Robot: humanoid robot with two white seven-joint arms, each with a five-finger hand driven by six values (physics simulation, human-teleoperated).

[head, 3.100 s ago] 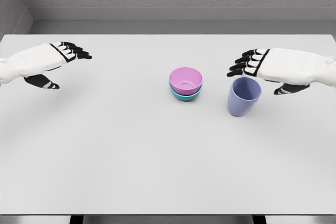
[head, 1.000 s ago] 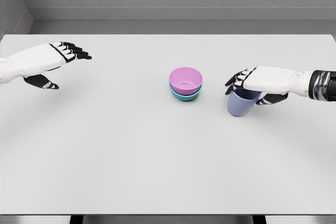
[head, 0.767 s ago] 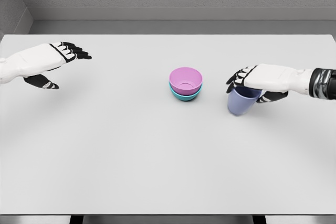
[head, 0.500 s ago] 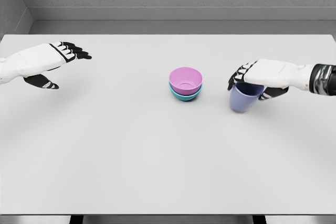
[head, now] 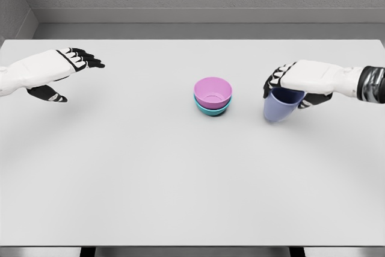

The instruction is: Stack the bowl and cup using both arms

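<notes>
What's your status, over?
Right hand shut on purple cup, tilted. Left hand open, far left. Pink bowl nested in teal bowl. Path clear.

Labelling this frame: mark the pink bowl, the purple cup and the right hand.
pink bowl [head: 212, 92], head view, inner wall just under the rim.
purple cup [head: 277, 108], head view, outer side wall.
right hand [head: 304, 79], head view, back of the hand.

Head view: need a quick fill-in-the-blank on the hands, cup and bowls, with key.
1. The right hand grips the ____ by its rim.
2. The pink bowl sits nested in the ____ bowl.
3. The cup is to the ____ of the bowls in the picture.
4. The left hand holds ____, its fingers open above the table.

Missing words: cup; teal; right; nothing
</notes>
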